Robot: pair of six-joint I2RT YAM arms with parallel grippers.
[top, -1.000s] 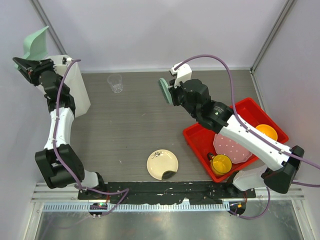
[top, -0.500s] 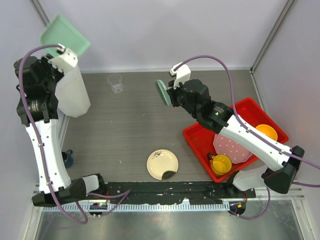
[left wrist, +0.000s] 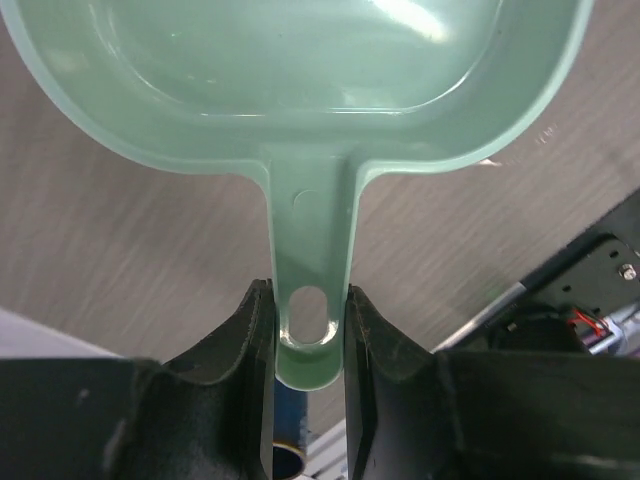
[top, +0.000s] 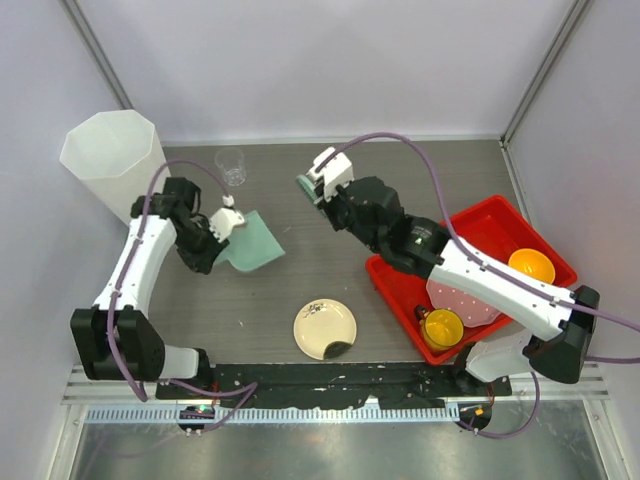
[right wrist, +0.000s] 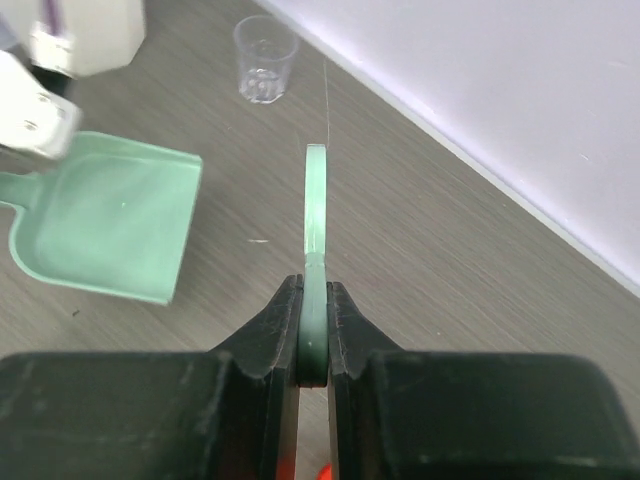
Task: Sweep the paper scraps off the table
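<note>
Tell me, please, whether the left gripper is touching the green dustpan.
Touching. The left wrist view shows the left gripper clamping the dustpan handle, both fingers pressed against its sides.

Cup (top: 230,166) on table (top: 262,300), behind dustpan (top: 252,242)

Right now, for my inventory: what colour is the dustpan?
Mint green; the dustpan shows best in the left wrist view.
</note>
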